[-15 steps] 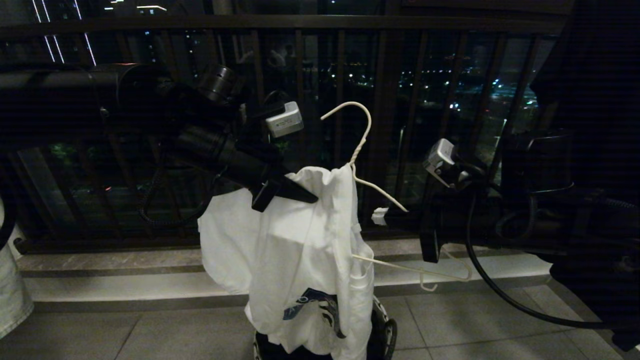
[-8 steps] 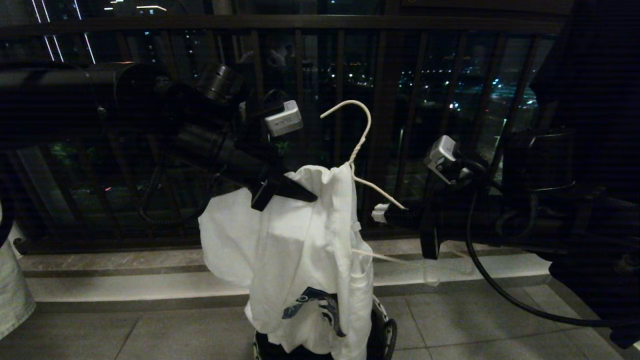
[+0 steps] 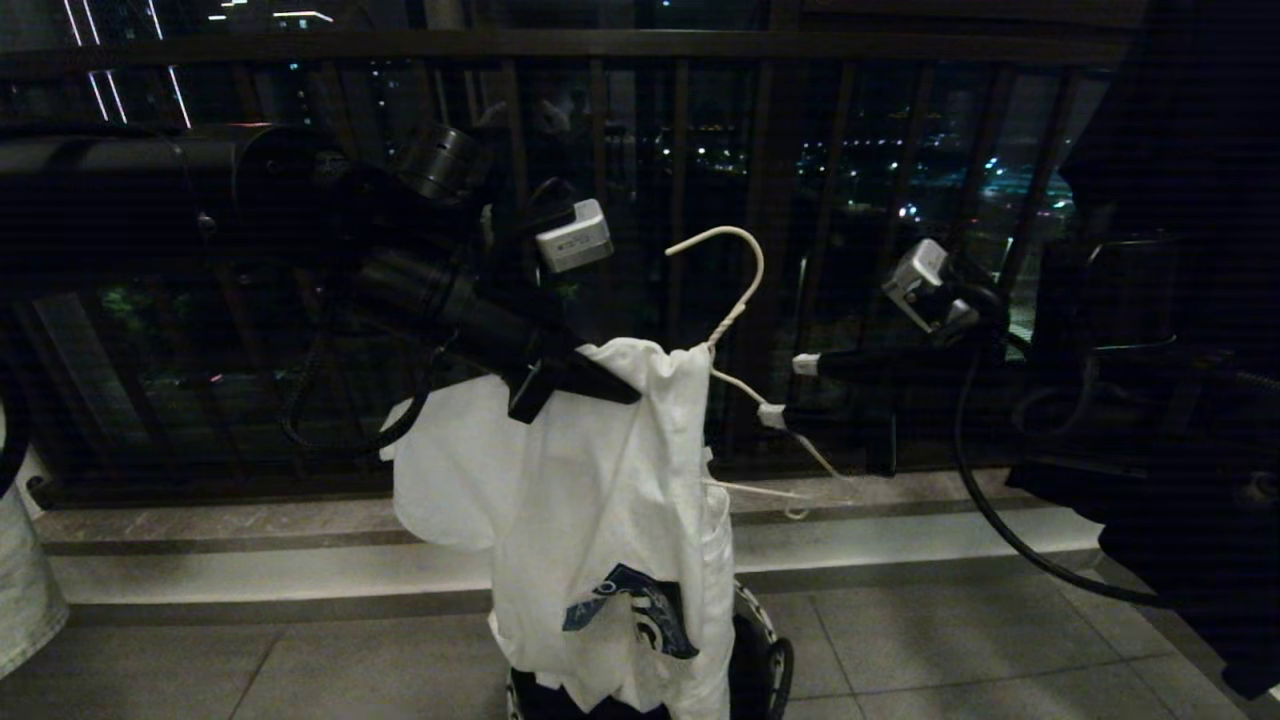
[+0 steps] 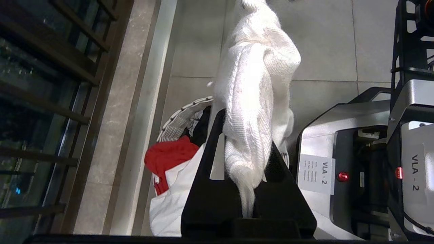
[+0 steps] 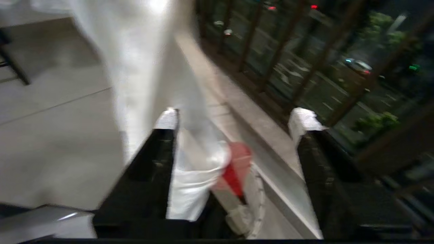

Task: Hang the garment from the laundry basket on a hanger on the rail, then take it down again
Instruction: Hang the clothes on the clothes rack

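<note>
Left gripper clamps white short-sleeved T-shirt directly above round white woven basket; both wrist views show red cloth, only the left "VLA - 2" labels; right gripper open beside thin white wire hanger.

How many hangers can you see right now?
1: the white wire hanger, partly threaded into the T-shirt held up by the left gripper, above the basket. Others may be out of frame.
</note>
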